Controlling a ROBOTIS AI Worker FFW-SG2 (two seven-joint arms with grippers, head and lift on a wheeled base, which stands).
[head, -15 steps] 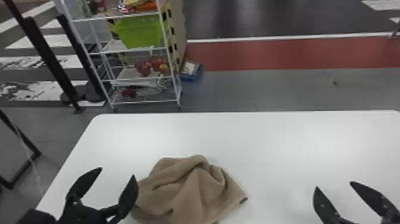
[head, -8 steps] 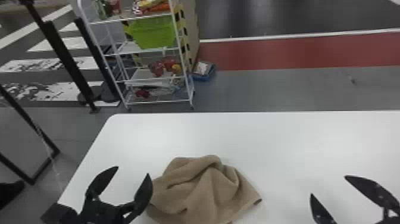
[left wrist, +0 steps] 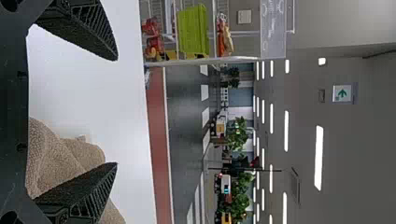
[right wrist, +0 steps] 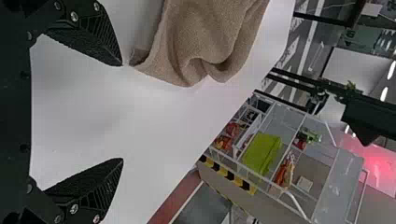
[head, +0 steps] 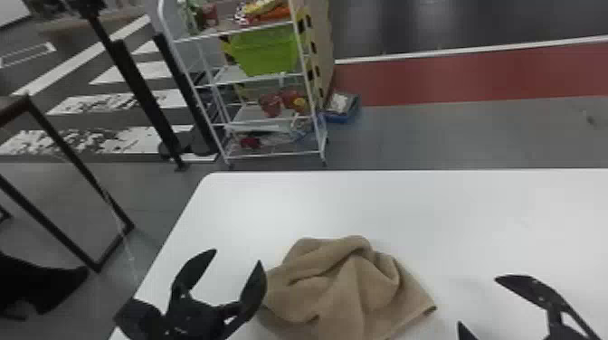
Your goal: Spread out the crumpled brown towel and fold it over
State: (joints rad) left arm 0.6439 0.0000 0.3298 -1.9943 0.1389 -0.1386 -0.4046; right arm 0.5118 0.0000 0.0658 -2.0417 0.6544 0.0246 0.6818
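We have the brown towel [head: 344,289] crumpled on the white table [head: 407,203], right beside our left gripper [head: 234,257] – the nearer, we judge – and left of our right gripper [head: 478,300]. Both stand wide open, holding nothing.

I have my left gripper [head: 237,256], black with two flat pointed fingers, at the head view's lower left, spread wide and aimed up the frame; my matching black right gripper [head: 478,300], lower right, gapes too, tips angled upper left.
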